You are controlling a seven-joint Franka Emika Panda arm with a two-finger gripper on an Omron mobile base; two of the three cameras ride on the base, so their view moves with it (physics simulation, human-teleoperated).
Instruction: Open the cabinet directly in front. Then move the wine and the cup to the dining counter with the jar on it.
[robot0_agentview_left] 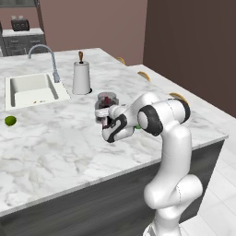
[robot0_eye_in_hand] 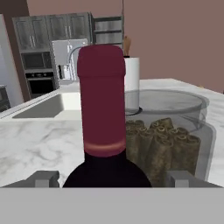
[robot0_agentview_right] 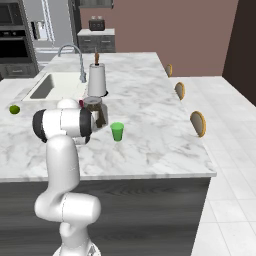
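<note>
One big white grey-veined marble island surface [robot0_agentview_right: 150, 130] carries everything: inset white sink [robot0_agentview_left: 32, 90] with curved tap [robot0_agentview_left: 46, 57] at the far left, white paper-towel roll on its holder [robot0_agentview_left: 81, 77] beside the sink. White arm reaches over the near edge. Dark glass wine bottle with red foil neck [robot0_eye_in_hand: 101, 100] stands upright on the surface, bracketed by the fingers [robot0_eye_in_hand: 111, 178]; tips sit spread to either side of its shoulders with visible gaps, so released, not clamping. Squat clear glass jar with silver lid and brownish contents [robot0_eye_in_hand: 170, 135] is just behind the bottle, close. Small bright green cup [robot0_agentview_right: 117, 131] stands upright just right of the jar, apart from it. Round green lime [robot0_agentview_left: 10, 120] lies well off to the left.
</note>
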